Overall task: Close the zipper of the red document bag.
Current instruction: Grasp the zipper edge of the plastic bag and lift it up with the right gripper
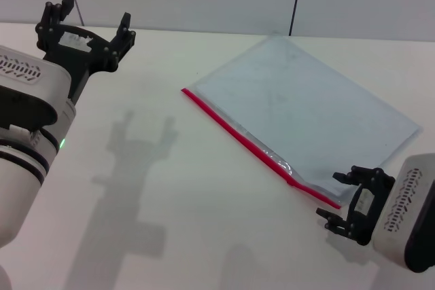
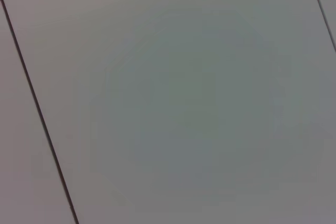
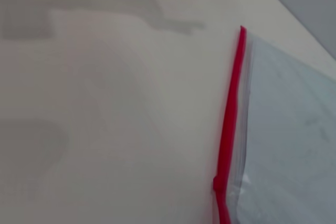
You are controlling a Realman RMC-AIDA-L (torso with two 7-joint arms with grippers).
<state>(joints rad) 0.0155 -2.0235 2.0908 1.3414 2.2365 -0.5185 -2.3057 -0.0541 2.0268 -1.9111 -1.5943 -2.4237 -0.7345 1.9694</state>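
Two grippers are in view, and the right gripper (image 1: 344, 203), jaws spread and holding nothing, is just beside the near end of the zipper (image 1: 255, 144). The red document bag (image 1: 306, 117) lies flat on the table (image 1: 170, 188); its zipper runs diagonally away from this gripper toward the far-off left gripper (image 1: 92, 22), also spread wide. The slider (image 3: 217, 183) sits near the right gripper's end.

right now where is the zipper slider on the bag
In the head view the slider sits on the zipper near its right end, close to the right pincer.
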